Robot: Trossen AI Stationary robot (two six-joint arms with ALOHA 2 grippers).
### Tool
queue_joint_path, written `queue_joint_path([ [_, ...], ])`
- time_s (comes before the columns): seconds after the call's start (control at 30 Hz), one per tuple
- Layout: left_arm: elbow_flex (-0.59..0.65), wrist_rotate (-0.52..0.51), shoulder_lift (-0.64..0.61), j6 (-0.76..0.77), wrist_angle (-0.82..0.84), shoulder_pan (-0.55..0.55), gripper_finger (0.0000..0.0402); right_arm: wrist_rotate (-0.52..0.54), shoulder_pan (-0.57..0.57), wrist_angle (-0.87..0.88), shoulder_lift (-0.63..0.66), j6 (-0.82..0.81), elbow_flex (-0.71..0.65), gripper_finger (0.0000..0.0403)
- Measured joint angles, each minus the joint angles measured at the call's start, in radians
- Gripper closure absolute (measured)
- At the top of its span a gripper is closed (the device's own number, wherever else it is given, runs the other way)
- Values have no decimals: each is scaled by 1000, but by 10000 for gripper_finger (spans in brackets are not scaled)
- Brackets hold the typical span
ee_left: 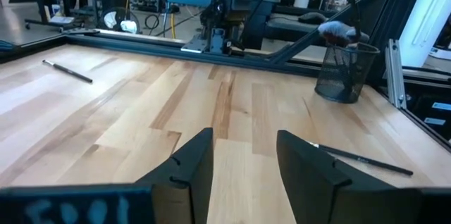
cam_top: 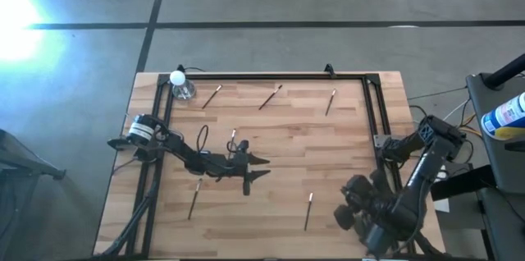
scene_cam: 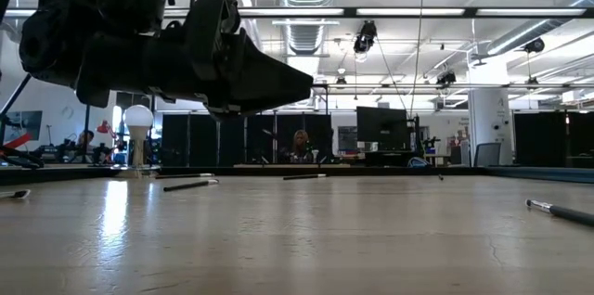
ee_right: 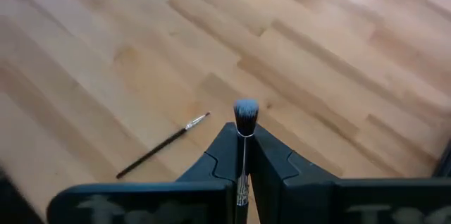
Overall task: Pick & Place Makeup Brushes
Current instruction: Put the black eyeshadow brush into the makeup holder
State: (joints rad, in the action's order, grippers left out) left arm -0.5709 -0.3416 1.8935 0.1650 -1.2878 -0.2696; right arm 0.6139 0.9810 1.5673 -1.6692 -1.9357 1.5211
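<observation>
Looking straight down, the wooden table [cam_top: 279,142] carries loose makeup brushes: three spread along the far side [cam_top: 212,95], [cam_top: 270,97], [cam_top: 330,102], one just beside the left arm's wrist [cam_top: 233,138], one near the left front [cam_top: 195,199] and one toward the right front [cam_top: 308,210]. A small clear bottle with a white cap [cam_top: 180,85] stands at the far left corner, inside the black frame [cam_top: 271,76] that edges the table. The left gripper [cam_top: 261,168] sits over the middle of the table with its fingers spread apart and nothing between them. The right gripper [cam_top: 349,203] hangs near the right front corner; its fingers cannot be read from above.

From table height, the left arm's dark bulk [scene_cam: 176,49] fills the upper left, above the boards. Brushes lie far back [scene_cam: 190,184], [scene_cam: 304,176], and another at the right edge [scene_cam: 561,210]. The bottle's white cap [scene_cam: 138,117] shows at the far left. A person [scene_cam: 301,145] sits in the room beyond.

The left wrist camera shows its open fingers [ee_left: 189,171] over bare wood, one brush just beside the farther finger [ee_left: 363,159] and another well apart [ee_left: 67,71]. A black mesh cup [ee_left: 345,72] stands at the table's edge with a pale tuft sticking out of it.

The right wrist camera shows closed fingers [ee_right: 225,157] clamping a brush with a grey-white tuft [ee_right: 245,116], above a thin brush on the wood [ee_right: 163,144].
</observation>
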Motion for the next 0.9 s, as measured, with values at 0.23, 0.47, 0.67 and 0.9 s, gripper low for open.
queue_joint_path([
  [0.23,0,0,0,0,5,4,252,-26,97,4,0,-53,0,390],
  [0.47,0,0,0,0,5,8,252,-77,188,3,-18,-140,-9,390],
  [0.67,0,0,0,-1,13,8,252,-129,213,4,-67,-182,-54,390],
  [0.9,0,0,0,-2,26,13,252,-170,237,3,-122,-187,-87,390],
])
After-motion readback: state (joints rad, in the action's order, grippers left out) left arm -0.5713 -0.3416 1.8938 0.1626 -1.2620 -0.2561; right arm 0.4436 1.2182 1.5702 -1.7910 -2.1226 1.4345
